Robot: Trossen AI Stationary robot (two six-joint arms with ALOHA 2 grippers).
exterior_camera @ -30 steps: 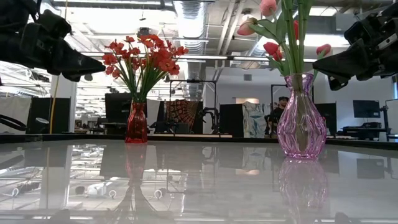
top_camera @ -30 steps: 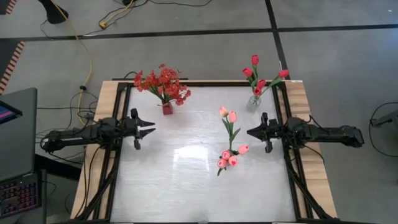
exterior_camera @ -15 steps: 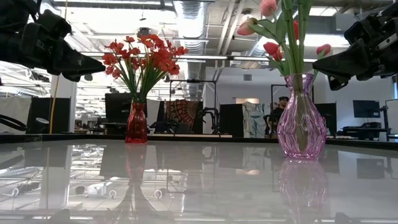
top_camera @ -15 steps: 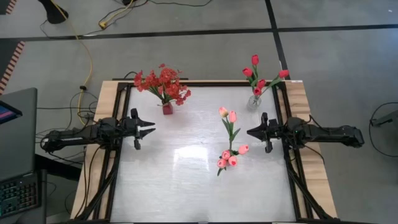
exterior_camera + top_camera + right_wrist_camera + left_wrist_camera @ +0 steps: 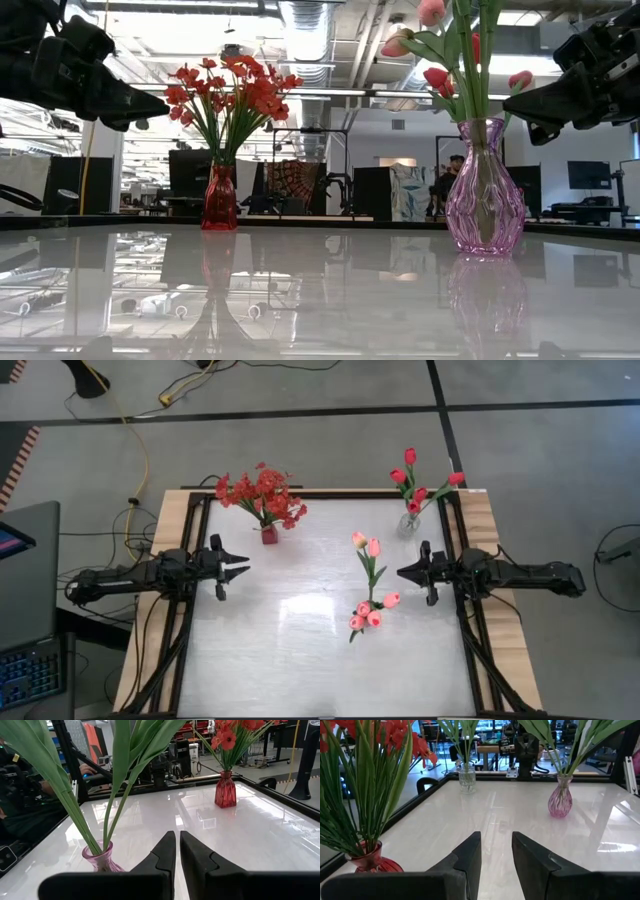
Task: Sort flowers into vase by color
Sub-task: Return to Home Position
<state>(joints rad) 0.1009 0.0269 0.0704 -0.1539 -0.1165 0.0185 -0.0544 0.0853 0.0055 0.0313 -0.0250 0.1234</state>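
Observation:
A red vase (image 5: 268, 534) with a bushy spray of red blossoms (image 5: 262, 495) stands at the table's far left. A clear vase (image 5: 408, 524) holding red tulips (image 5: 409, 457) stands at the far right. A pink vase (image 5: 485, 190) holding pink tulips (image 5: 372, 612) stands right of the table's middle. My left gripper (image 5: 246, 564) hovers open at the left edge, pointing right. My right gripper (image 5: 400, 572) hovers shut at the right edge, pointing left, just right of the pink tulips. Both are above the table top and touch nothing.
The white table top (image 5: 300, 650) is framed by black rails (image 5: 196, 510) on wooden edges. Bare surface lies between the grippers and toward the near edge. Cables (image 5: 140, 450) run on the floor beyond the far left corner; a laptop (image 5: 25, 600) sits left of the table.

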